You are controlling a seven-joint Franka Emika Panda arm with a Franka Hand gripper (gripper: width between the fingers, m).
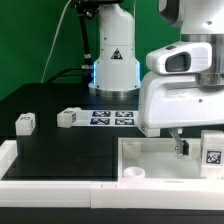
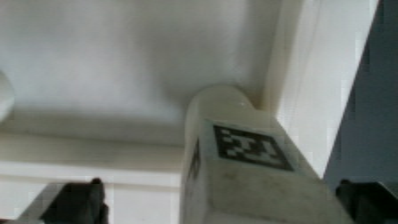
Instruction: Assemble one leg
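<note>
A leg (image 2: 240, 150), a white block with a black-and-white tag, stands in a corner of the large white tabletop (image 2: 125, 70). My gripper (image 2: 217, 202) is open, with one dark finger (image 2: 71, 200) well off one side of the leg and the other close to its far side. In the exterior view the gripper (image 1: 190, 148) hangs low over the tabletop (image 1: 150, 160) at the exterior view's right, beside the tagged leg (image 1: 212, 150). Two more legs (image 1: 25, 123) (image 1: 68, 117) lie on the black table at the exterior view's left.
The marker board (image 1: 112, 117) lies on the black table at the foot of the arm's base (image 1: 113, 70). The tabletop has a raised rim and a round socket (image 1: 133, 173) near its front corner. A green backdrop stands behind.
</note>
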